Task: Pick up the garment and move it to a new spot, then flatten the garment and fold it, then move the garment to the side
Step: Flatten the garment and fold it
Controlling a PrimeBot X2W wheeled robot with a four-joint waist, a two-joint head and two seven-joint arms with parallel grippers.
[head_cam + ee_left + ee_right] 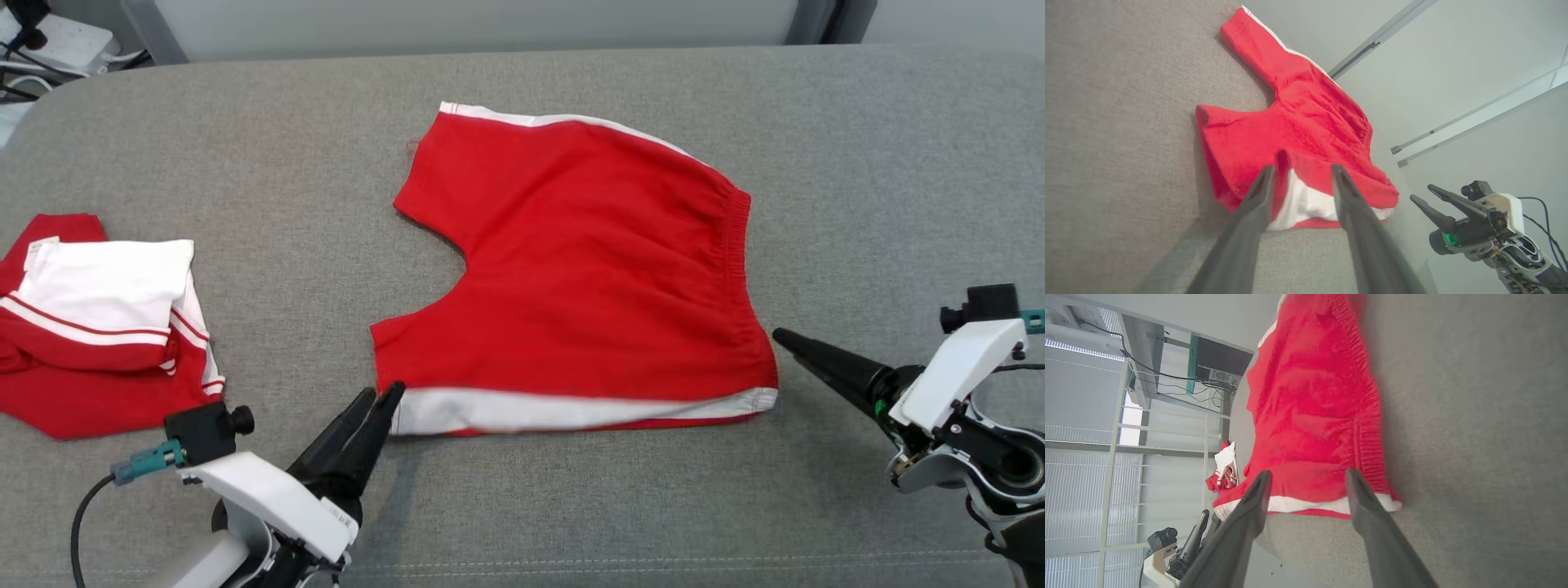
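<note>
Lying flat just beyond the left gripper (pixel 385 392) and right gripper (pixel 780 335), both with fingers parted and empty, red white-striped fabric shorts (pixel 588 261) seem smoothed ready for folding.

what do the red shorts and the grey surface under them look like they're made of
The red shorts: soft matte knit, probably cotton jersey; it lies limp with shallow wrinkles and a gathered elastic waistband. The grey surface: woven or felt-like upholstery fabric, matte, showing a fine heathered grain and a stitched seam.
</note>
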